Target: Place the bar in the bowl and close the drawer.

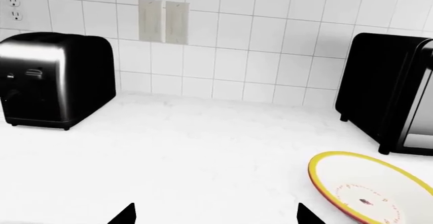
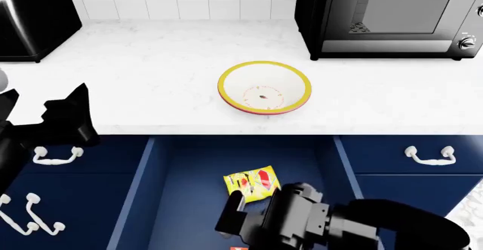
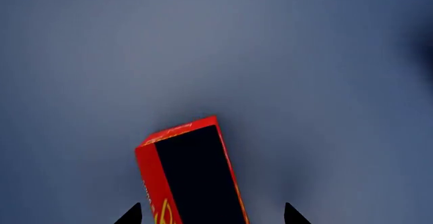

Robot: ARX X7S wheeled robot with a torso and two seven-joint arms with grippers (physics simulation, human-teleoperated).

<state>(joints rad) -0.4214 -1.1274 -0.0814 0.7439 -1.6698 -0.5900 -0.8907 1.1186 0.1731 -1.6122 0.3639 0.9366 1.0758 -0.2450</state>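
The bar (image 3: 192, 178), a red box with a dark face, lies on the navy floor of the open drawer (image 2: 139, 182). My right gripper (image 3: 210, 215) is open, its fingertips on either side of the bar and clear of it. In the head view it (image 2: 240, 224) reaches down into the drawer and hides nearly all of the bar. The bowl (image 2: 264, 87), yellow-rimmed and empty, stands on the white counter; it also shows in the left wrist view (image 1: 372, 188). My left gripper (image 1: 216, 215) is open and empty over the counter, left of the bowl (image 2: 69, 117).
A flat yellow snack packet (image 2: 253, 183) lies in the drawer beyond my right gripper. A black toaster (image 1: 54, 79) stands at the counter's back left, a black microwave (image 2: 392, 15) at the back right. Shut drawers with white handles (image 2: 430, 155) flank the open drawer.
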